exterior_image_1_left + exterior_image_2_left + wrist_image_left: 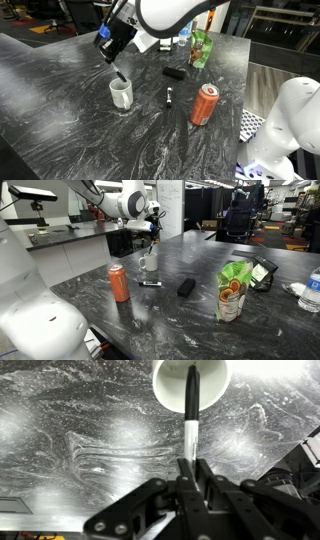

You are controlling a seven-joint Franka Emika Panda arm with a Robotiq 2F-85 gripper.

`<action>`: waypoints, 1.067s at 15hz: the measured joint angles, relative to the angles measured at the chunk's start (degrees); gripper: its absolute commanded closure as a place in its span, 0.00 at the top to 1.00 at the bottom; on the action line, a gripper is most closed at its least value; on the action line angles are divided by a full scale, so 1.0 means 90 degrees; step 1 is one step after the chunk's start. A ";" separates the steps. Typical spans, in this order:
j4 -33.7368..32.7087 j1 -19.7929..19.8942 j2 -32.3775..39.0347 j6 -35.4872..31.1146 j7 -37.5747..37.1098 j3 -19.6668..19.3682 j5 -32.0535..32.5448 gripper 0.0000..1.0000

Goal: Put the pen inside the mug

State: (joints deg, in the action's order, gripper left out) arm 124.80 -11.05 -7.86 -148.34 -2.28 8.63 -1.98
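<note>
Wrist view: the end effector (190,468) is clamped narrowly on the pen (190,425), whose dark end points into the mouth of the mug (168,390); in an exterior view the arm (160,12) slants down, wrist tilted, just above the mug standing on the desk (60,120).

On the dark marbled bench (60,130), an orange-red drink can (204,105) stands near a black marker (170,97). Farther back are a black block (173,73) and a green snack bag (202,48).
</note>
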 measured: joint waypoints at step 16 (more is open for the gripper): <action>0.1016 -0.0155 0.0076 -0.1730 0.1899 -0.0165 -0.1814 0.36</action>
State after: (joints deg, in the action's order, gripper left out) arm 133.94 -12.45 -7.17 -163.90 14.81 7.15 -18.31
